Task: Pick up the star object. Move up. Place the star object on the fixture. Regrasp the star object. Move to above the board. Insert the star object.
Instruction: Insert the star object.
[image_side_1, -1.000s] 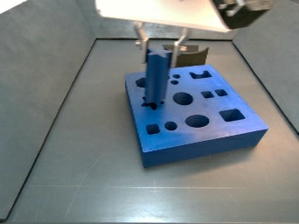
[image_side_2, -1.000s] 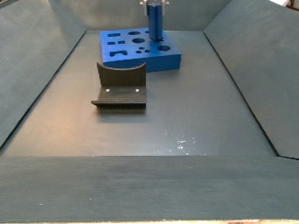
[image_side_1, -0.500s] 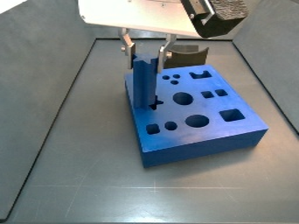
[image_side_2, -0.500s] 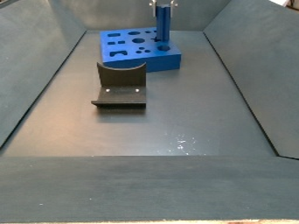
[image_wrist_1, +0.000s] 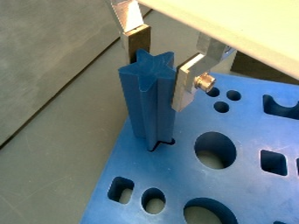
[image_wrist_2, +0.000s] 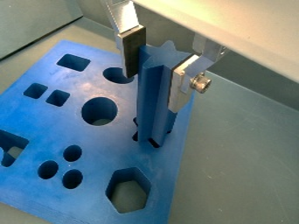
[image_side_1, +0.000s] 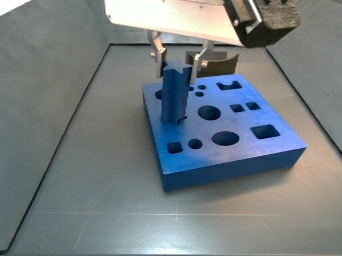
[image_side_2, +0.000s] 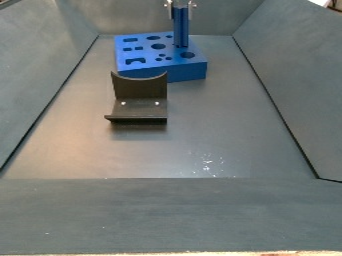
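Note:
The star object (image_wrist_1: 149, 101), a blue star-section peg, stands upright with its lower end over the star hole at one edge of the board (image_wrist_1: 176, 179). The gripper (image_wrist_1: 162, 66) is shut on the peg's top, one silver finger (image_wrist_1: 138, 39) on each side. Both wrist views show this; in the second one the gripper (image_wrist_2: 158, 66) holds the peg (image_wrist_2: 155, 101) over the board (image_wrist_2: 117, 150). In a side view the gripper (image_side_1: 181, 58) and peg (image_side_1: 173, 95) are at the board's (image_side_1: 227, 165) far left. The fixture (image_side_2: 138, 97) stands in front of the board (image_side_2: 174, 72).
The board and fixture sit on a grey floor (image_side_2: 174, 140) enclosed by sloping grey walls (image_side_2: 40, 90). The board has several round, square and hexagonal holes (image_wrist_2: 128, 192). A dark block, likely the fixture (image_side_1: 217, 62), shows behind the board. Small bright specks (image_side_2: 207, 160) lie on the floor.
The gripper with the peg moved a little left over the board's edge, then back right. The peg still stands upright with its lower end at the star hole.

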